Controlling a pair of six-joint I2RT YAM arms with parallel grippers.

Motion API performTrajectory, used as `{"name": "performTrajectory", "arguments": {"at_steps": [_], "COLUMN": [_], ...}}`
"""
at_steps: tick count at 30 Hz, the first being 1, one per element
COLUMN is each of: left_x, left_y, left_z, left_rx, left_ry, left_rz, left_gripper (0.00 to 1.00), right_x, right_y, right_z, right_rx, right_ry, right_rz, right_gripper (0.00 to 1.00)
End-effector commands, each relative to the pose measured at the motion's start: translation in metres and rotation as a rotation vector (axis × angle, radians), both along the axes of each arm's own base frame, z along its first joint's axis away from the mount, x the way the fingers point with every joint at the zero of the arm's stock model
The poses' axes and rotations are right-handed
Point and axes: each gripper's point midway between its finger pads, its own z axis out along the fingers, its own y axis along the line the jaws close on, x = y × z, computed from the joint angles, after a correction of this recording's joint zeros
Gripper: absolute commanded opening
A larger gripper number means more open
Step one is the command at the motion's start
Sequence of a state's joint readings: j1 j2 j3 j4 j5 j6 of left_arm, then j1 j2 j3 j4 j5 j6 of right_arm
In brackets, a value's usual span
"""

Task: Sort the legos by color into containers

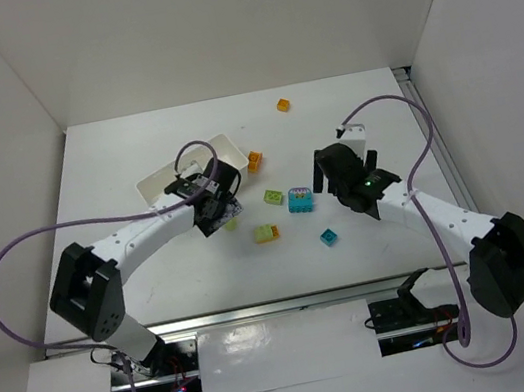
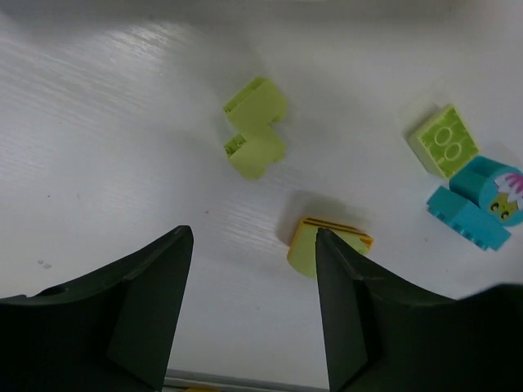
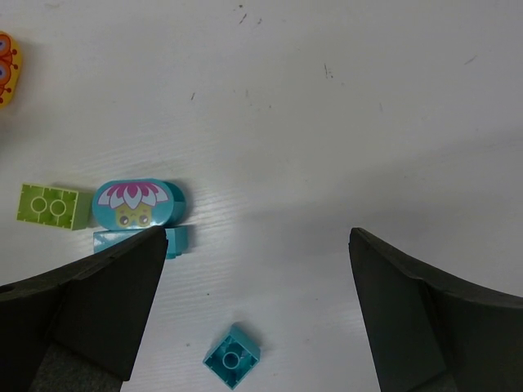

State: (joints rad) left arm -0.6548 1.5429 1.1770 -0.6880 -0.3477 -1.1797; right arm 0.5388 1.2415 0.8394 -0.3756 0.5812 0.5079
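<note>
The left gripper (image 2: pixel 253 237) stood half-open, empty, lime brick (image 2: pixel 309 249) just beside one finger (better centred before closing); right gripper (image 3: pixel 257 237) gaped wide, empty.

On the table (image 1: pixel 215 275), seven legos are counted: two orange bricks (image 1: pixel 284 105) (image 1: pixel 254 162), three lime green bricks (image 1: pixel 273 197) (image 1: pixel 266 233) (image 2: pixel 304 249), and two cyan bricks (image 1: pixel 299 200) (image 1: pixel 329 237). One white tray (image 1: pixel 153 185) is seen toward the far left corner.
</note>
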Motion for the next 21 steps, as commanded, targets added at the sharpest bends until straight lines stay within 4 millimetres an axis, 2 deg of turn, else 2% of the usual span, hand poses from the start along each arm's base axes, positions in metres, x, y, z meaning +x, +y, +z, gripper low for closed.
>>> {"name": "performTrajectory", "arguments": {"at_steps": [1,5,11,13,14,17,19,21], "left_x": [0.019,0.029,0.05,0.052,0.051,0.058,0.057,0.06], "left_y": [0.002,0.013,0.004,0.003,0.003,-0.001,0.0,-0.001], "left_z": [-0.007,-0.025,-0.041,-0.047,-0.057,-0.057,-0.067,-0.064], "left_rx": [0.012,0.031,0.007,0.015,0.032,0.023,0.039,0.036], "left_ry": [-0.001,0.038,0.07,0.081,0.101,0.09,0.111,0.098], "left_rz": [0.118,0.176,0.199,0.199,0.2,0.199,0.2,0.211], "left_gripper": [0.72,0.73,0.73,0.73,0.72,0.72,0.71,0.7], "right_x": [0.007,0.003,-0.001,-0.002,-0.002,-0.004,-0.004,-0.004], "right_y": [0.003,0.0,-0.001,0.001,0.001,0.002,0.002,0.002], "right_z": [0.017,0.019,0.013,0.012,0.012,0.008,0.008,0.005], "right_rx": [0.014,0.009,0.004,0.01,0.01,0.013,0.012,0.0], "right_ry": [-0.066,-0.068,-0.047,-0.043,-0.043,-0.031,-0.031,-0.02], "right_rz": [0.012,0.017,0.024,0.032,0.032,0.041,0.041,0.046], "right_gripper": [1.0,1.0,1.0,1.0,1.0,1.0,1.0,1.0]}}
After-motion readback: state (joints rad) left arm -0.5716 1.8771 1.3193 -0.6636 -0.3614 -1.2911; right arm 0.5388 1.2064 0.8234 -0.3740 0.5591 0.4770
